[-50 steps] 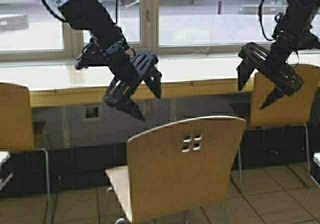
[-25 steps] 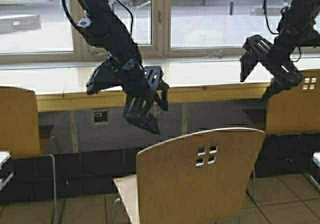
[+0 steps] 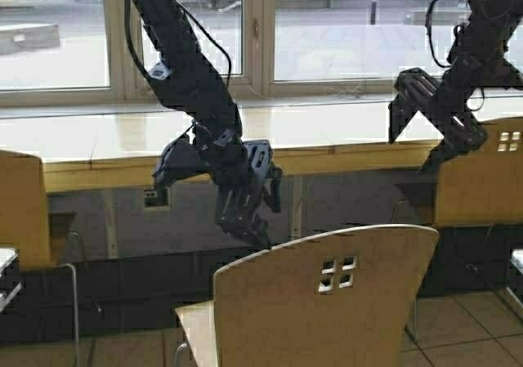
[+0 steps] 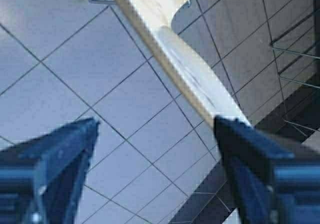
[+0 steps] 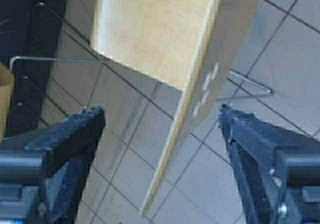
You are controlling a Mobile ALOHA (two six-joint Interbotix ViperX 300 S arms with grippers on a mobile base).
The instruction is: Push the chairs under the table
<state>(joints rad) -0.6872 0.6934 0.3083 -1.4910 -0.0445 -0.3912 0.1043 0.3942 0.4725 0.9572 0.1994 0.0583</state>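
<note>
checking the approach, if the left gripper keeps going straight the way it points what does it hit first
Most likely the top edge of the middle chair's backrest: the open left gripper points down just above it, and its wrist view shows that edge between the fingers. Depth is uncertain.

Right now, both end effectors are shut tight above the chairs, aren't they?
Not shut: both are open. The left wrist view shows the left end effector spread above the middle chair, and the right wrist view shows the right end effector spread above the middle chair.
</note>
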